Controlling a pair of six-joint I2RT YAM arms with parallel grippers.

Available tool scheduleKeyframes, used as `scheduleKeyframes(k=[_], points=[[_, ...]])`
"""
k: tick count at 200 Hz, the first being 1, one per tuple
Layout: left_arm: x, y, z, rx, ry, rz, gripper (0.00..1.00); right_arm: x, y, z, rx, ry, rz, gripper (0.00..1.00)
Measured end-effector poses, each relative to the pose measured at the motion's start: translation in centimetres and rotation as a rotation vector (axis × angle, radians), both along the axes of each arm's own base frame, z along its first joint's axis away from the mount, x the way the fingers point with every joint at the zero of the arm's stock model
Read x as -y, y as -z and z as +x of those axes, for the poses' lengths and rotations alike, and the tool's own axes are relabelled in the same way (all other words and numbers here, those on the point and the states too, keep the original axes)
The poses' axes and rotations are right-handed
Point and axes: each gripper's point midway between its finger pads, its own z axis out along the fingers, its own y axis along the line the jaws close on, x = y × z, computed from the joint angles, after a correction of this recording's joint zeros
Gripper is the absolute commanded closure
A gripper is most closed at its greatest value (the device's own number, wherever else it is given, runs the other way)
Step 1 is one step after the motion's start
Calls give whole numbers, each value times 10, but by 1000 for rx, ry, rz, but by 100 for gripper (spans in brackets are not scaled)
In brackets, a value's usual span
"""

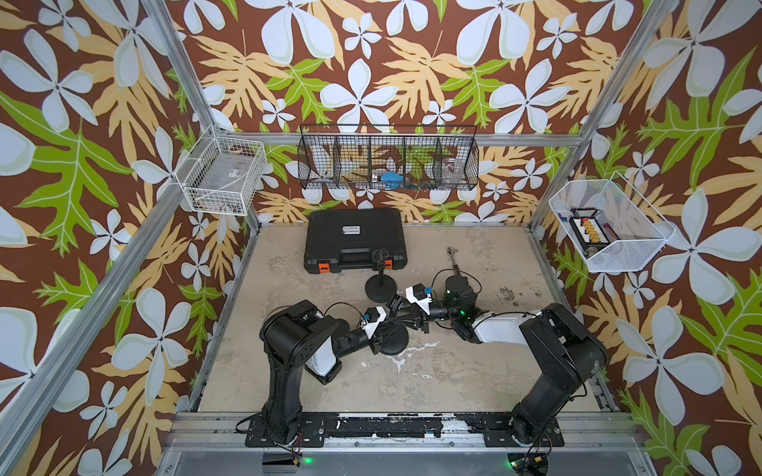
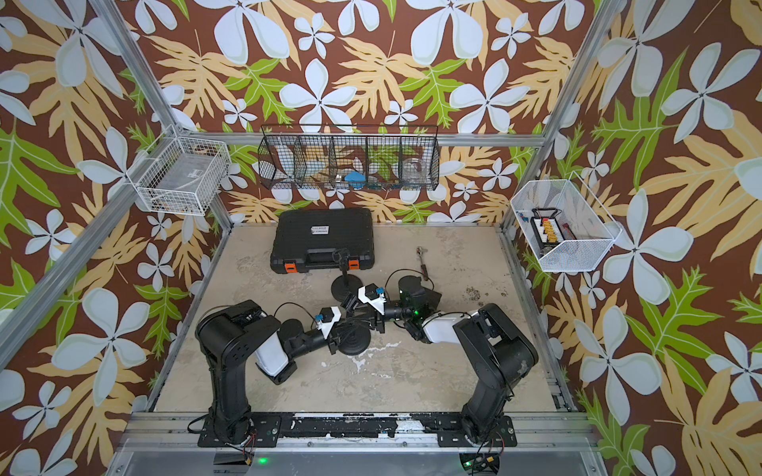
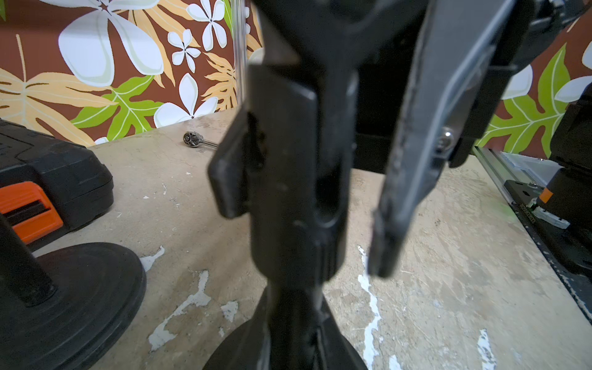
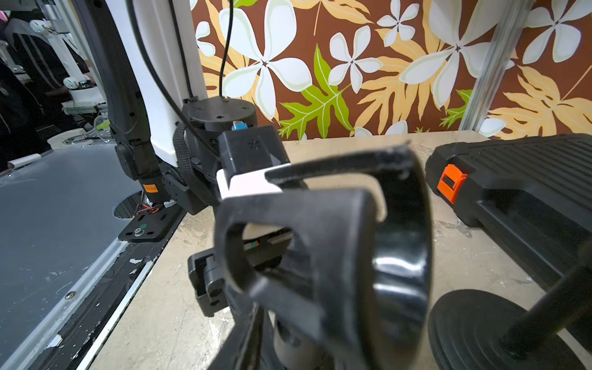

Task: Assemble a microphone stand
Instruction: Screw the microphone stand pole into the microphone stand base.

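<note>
Top views give me the widest read: one black tool case (image 1: 355,239) lies closed on the tabletop (image 1: 453,371), well beyond both grippers. Two microphone stands are out. The finished stand (image 1: 381,274), just beyond the right gripper (image 1: 396,306), stands upright on its round base with a clip on top, so I judge it done. The other stand is the one in hand. Its round base (image 1: 396,342) sits flat directly under the left gripper (image 1: 391,326), whose jaws are together on what looks like its upright pole (image 3: 288,317). Between the right gripper's jaws is the one loose clip (image 4: 400,256), a glossy black ring, held over the top of that pole. The jaws bracket it closely, but I cannot tell whether they are truly clamped. By my reckoning base and pole are joined and the clip is the last part, which has yet to be seated, tightened and let go. One ratchet (image 1: 453,257) lies untouched, well beyond the right gripper. My count: two arms, two stands, two bases, two clips, one case, one ratchet.
</note>
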Motion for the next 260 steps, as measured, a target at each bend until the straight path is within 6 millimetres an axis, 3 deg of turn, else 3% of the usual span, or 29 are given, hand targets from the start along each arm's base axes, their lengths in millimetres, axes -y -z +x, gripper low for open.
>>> scheduleKeyframes(k=[41, 62, 84, 95, 109, 229, 252, 260], points=[[0, 0, 0, 3, 1, 1, 95, -1, 0, -2, -18, -14, -1, 90], [0, -1, 0, 6, 1, 2, 83, -1, 1, -4, -6, -4, -1, 100], [0, -2, 0, 2, -2, -2, 67, -2, 3, -9, 13, 17, -1, 100], [-4, 12, -4, -54, -6, 25, 64, -3, 4, -12, 37, 45, -1, 100], [-4, 8, -4, -47, -9, 19, 61, -3, 5, -14, 48, 91, 2, 100], [-4, -14, 0, -29, -29, -37, 68, 1, 9, -3, 45, 725, 112, 100], [-2, -16, 2, -24, -28, -43, 76, 3, 6, -2, 32, 789, 115, 100], [-1, -16, 2, -24, -21, -44, 78, 3, 6, -1, 27, 794, 115, 90]])
